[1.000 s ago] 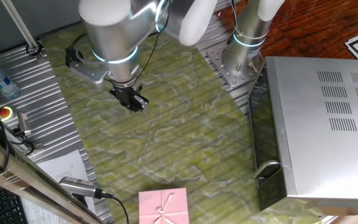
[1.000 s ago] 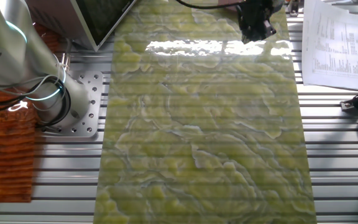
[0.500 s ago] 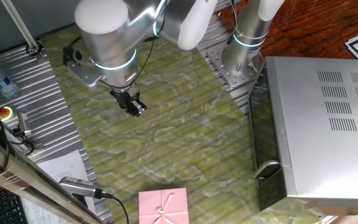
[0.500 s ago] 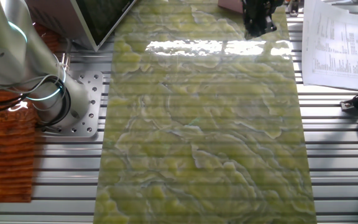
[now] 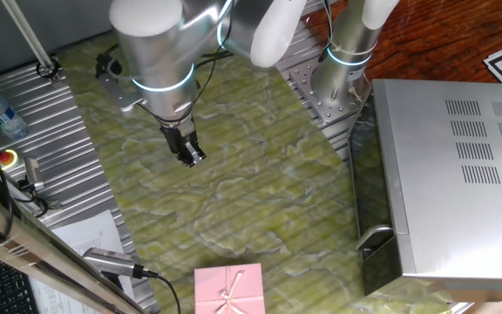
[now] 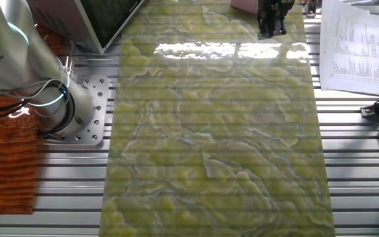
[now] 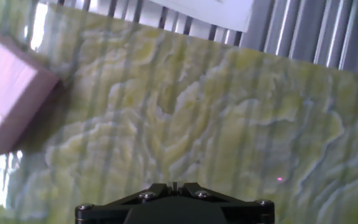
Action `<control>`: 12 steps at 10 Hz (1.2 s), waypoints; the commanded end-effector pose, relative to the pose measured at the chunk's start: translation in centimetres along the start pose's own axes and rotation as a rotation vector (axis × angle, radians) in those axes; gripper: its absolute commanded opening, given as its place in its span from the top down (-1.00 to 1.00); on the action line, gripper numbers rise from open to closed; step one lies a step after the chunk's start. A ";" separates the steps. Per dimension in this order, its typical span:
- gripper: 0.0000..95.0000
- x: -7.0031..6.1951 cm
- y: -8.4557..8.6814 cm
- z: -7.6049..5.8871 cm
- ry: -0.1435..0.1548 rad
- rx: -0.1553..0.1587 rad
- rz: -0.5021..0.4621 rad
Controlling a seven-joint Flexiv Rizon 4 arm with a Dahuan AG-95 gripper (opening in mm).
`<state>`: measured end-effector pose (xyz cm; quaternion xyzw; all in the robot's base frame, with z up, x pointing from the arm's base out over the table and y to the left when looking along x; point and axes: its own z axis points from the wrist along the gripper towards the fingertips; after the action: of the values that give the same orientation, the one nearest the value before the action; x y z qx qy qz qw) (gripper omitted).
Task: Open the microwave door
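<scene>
Covering most of the table is a green-yellow marbled mat [image 5: 234, 192], laid over ribbed aluminium rails [image 6: 360, 184]. The silver arm [image 5: 155, 52] reaches over the mat's far-left part in one fixed view; its base [image 5: 342, 61] is bolted to a plate beside the microwave.

The microwave [image 5: 451, 174] sits at the right edge of the mat, vent slits on its top panel. The microwave door [image 5: 366, 187] faces the mat, dark glass, shut against the body, with the curved silver handle [image 5: 375, 235] near its lower end in that view. In the other fixed view only a corner of the door [image 6: 107, 20] shows at top left.

A pink gift box [image 5: 227, 290] lies on the mat at the bottom edge, well apart from the microwave; the hand view has it at left [image 7: 8, 99]. White papers [image 6: 357, 46] rest on the rails beside the mat.

The gripper [image 5: 190, 155] hangs above bare mat, well apart from the door and handle, holding nothing. The black fingers look close together; in the other fixed view [image 6: 270, 27] it is cut by the frame edge, and the hand view shows the fingers closed together.
</scene>
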<state>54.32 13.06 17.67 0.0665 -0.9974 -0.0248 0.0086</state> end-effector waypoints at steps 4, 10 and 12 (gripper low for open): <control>1.00 -1.0 3.8 0.2 0.192 0.003 -0.025; 1.00 -0.6 7.6 0.6 0.275 0.031 -0.064; 1.00 -1.0 8.5 0.1 0.284 0.032 -0.108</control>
<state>54.41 21.58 17.93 0.1192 -0.9811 0.0036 0.1521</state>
